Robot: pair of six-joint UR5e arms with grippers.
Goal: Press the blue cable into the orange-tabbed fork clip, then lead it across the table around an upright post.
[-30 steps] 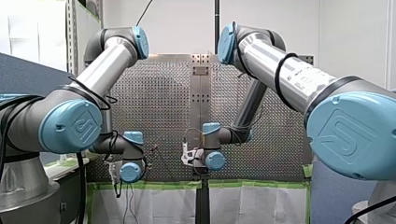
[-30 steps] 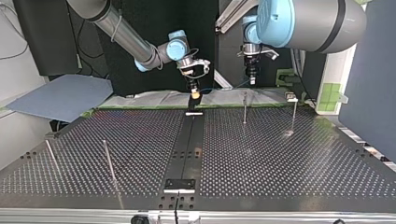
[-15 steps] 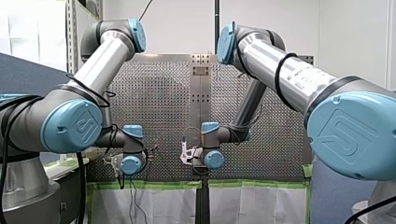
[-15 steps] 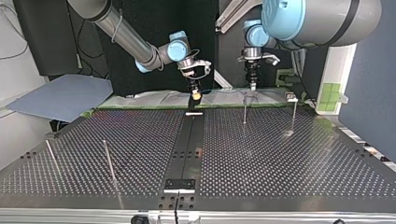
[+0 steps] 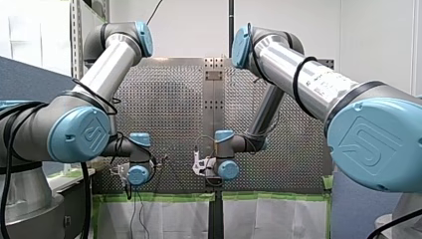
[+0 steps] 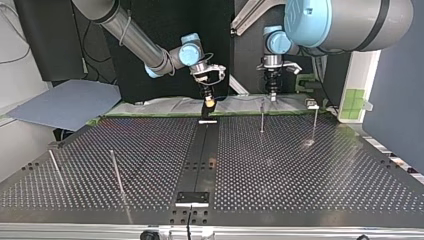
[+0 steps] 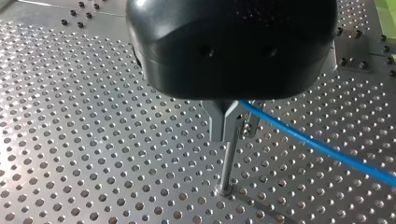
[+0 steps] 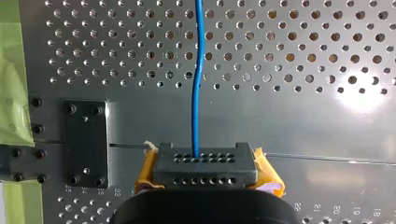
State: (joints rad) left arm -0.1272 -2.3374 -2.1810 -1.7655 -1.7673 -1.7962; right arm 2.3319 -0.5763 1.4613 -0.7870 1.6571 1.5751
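In the left wrist view my left gripper (image 7: 230,122) is shut on the blue cable (image 7: 317,145), which runs off to one side over the perforated table. An upright post (image 7: 227,163) stands right under its fingertips. In the top view my left gripper (image 6: 272,94) hangs just above and behind that post (image 6: 262,116). My right gripper (image 8: 204,161), with yellow pads, is shut on the blue cable (image 8: 198,70), which leads straight ahead of it. In the top view my right gripper (image 6: 208,100) sits by a black plate with a pale edge (image 6: 207,120) at the table's far edge.
A second post (image 6: 315,124) stands at the top view's right, and two more posts (image 6: 116,171) lean at its near left. A black centre strip (image 6: 200,155) runs down the table. A black plate (image 8: 86,142) and green tape (image 8: 11,93) lie beside my right gripper.
My left gripper has come down and shifted slightly to the top view's right, ending over the post. My right arm has stayed put.
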